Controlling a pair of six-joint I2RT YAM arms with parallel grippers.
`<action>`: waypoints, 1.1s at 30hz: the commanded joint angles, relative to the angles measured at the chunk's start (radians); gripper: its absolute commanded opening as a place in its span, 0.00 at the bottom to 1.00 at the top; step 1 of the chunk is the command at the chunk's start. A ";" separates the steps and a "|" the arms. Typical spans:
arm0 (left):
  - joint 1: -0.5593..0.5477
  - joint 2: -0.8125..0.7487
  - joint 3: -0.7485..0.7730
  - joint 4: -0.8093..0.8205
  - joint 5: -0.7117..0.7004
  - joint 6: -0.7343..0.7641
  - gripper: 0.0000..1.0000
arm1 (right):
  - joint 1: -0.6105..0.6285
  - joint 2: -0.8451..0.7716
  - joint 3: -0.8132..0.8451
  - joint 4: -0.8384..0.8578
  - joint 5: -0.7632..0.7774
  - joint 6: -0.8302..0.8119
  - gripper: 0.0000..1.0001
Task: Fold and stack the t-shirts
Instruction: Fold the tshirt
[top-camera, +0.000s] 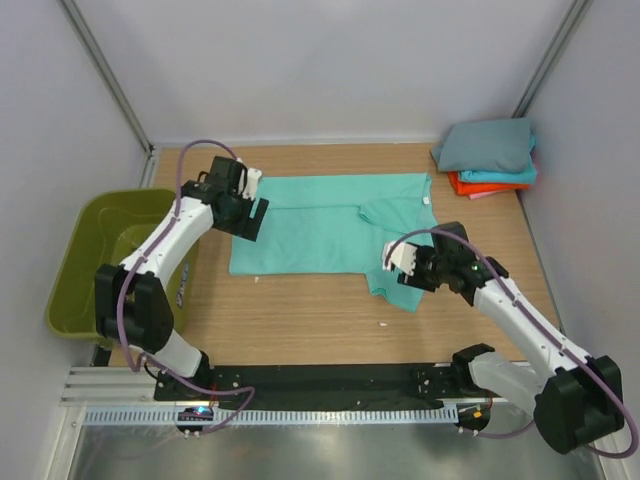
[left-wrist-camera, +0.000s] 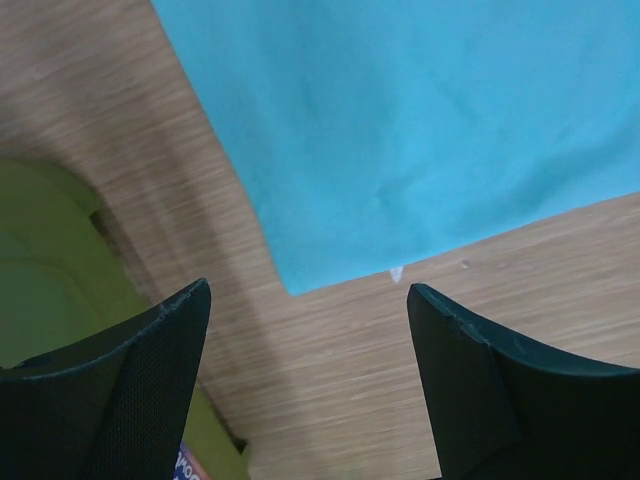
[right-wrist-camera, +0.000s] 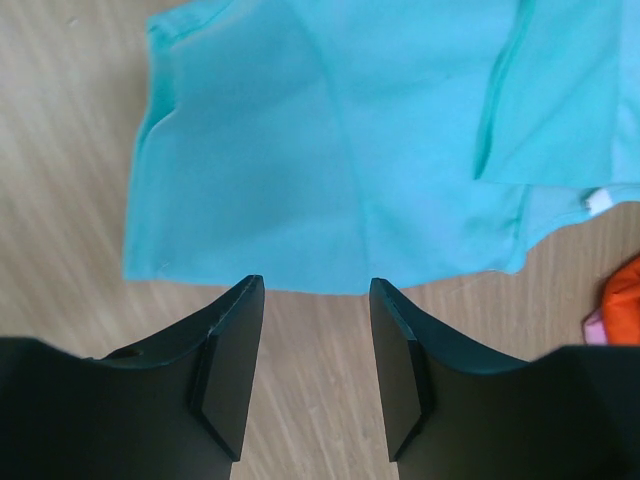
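A mint green t-shirt (top-camera: 320, 235) lies spread on the wooden table, with its right part folded over and a sleeve reaching toward the front. My left gripper (top-camera: 252, 222) is open and empty, just above the shirt's left edge; in the left wrist view (left-wrist-camera: 308, 288) the shirt's corner (left-wrist-camera: 420, 130) lies between and beyond the fingertips. My right gripper (top-camera: 402, 265) is open and empty at the sleeve's near edge; in the right wrist view (right-wrist-camera: 316, 285) the sleeve (right-wrist-camera: 330, 150) lies just past the fingertips. A folded stack (top-camera: 488, 158) of grey, cyan and orange-red shirts sits at the back right.
An olive-green plastic basket (top-camera: 75, 270) stands off the table's left edge, also seen in the left wrist view (left-wrist-camera: 40, 270). Grey walls close in the back and both sides. An orange-red edge of the stack (right-wrist-camera: 625, 290) shows in the right wrist view.
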 joint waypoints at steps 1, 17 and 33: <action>-0.006 0.038 -0.035 0.069 -0.221 0.070 0.80 | 0.015 -0.082 -0.100 -0.048 -0.050 -0.166 0.52; 0.014 0.191 -0.053 0.100 -0.220 0.036 0.73 | 0.016 -0.150 -0.151 -0.217 -0.177 -0.320 0.47; 0.015 0.187 -0.064 0.096 -0.221 0.035 0.73 | 0.046 0.043 -0.130 -0.148 -0.176 -0.315 0.46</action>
